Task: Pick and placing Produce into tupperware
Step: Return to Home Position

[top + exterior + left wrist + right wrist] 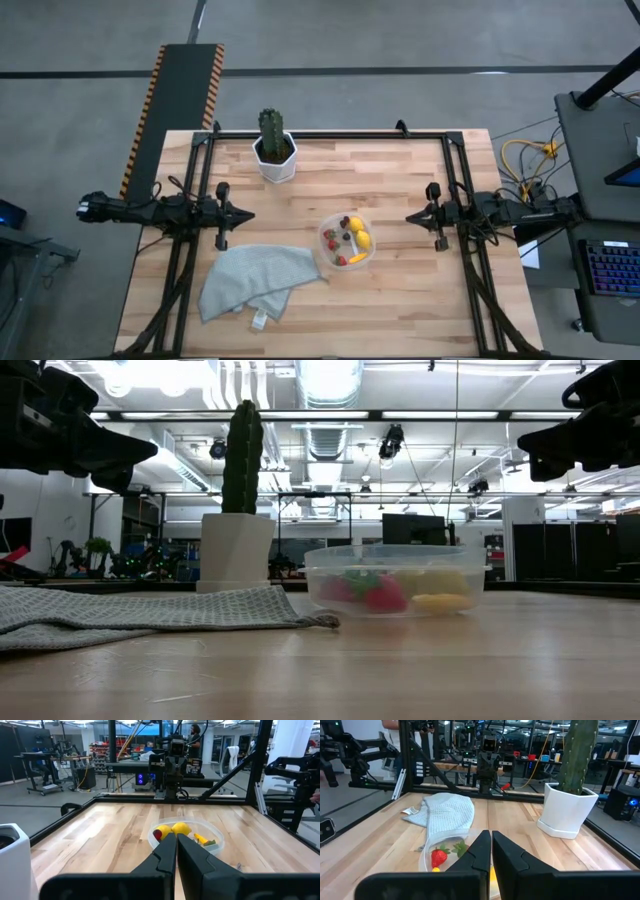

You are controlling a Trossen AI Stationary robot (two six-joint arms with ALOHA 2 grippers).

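The clear tupperware (347,241) stands near the table's middle, with the produce inside: yellow lemons (361,233), red strawberries (331,235), an orange-yellow piece (356,258) and dark berries (345,222). In the low view the tub (396,580) shows red and yellow fruit through its wall. My left gripper (246,214) hovers shut at the table's left side, above the surface. My right gripper (410,216) hovers shut at the table's right side. Both point at the tub from a distance. The left wrist view shows the lemons (176,829) in the tub; the right wrist view shows a strawberry (438,857).
A green cactus in a white hexagonal pot (274,152) stands at the far side of the table. A grey-green cloth (252,283) lies crumpled near the left front, its edge next to the tub. Black frame rails (330,134) border the table's far, left and right sides.
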